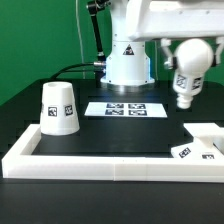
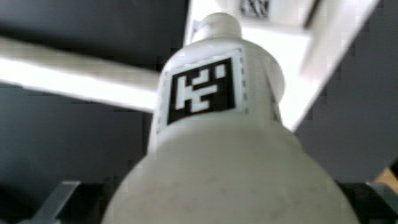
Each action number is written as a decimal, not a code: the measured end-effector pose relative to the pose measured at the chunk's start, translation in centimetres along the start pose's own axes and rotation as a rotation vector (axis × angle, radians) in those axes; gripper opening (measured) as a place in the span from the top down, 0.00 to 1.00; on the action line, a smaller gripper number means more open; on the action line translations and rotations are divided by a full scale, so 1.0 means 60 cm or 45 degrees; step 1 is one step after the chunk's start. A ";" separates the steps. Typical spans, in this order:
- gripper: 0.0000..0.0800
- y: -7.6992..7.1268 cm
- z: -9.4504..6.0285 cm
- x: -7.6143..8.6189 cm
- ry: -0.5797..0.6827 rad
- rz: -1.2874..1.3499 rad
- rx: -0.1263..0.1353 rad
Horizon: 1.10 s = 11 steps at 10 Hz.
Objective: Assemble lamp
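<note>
The bulb (image 1: 186, 82) hangs in the air just above the base (image 1: 205, 146). Its long axis is near upright, with the narrow end pointing down. The gripper (image 1: 190, 55) is clamped on its wide upper end. The shade (image 1: 58, 108) stands well apart from the base, toward the exterior view's left.

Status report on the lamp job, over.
Gripper shut on bulb, held aloft. Base lies lower, at the exterior view's right; shade stands at its left. Nothing between bulb and base.
</note>
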<state>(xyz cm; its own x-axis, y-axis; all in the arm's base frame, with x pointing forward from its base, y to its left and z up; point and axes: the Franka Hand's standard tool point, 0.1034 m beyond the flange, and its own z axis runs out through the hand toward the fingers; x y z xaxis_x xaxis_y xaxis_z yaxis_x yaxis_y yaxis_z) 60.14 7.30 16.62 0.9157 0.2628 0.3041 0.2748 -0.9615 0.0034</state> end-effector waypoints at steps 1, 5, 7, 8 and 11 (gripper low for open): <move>0.28 0.006 0.003 -0.003 0.039 -0.025 -0.016; 0.28 -0.002 0.016 -0.013 0.043 -0.032 -0.015; 0.28 -0.014 0.020 0.006 0.054 -0.034 -0.005; 0.28 -0.018 0.022 0.015 0.058 -0.032 -0.002; 0.28 -0.017 0.025 0.017 0.085 -0.040 -0.011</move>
<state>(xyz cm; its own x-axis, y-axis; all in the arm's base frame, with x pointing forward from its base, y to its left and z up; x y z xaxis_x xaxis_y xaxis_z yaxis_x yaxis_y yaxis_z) 61.20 8.67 15.52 0.8850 0.2871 0.3665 0.3004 -0.9536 0.0217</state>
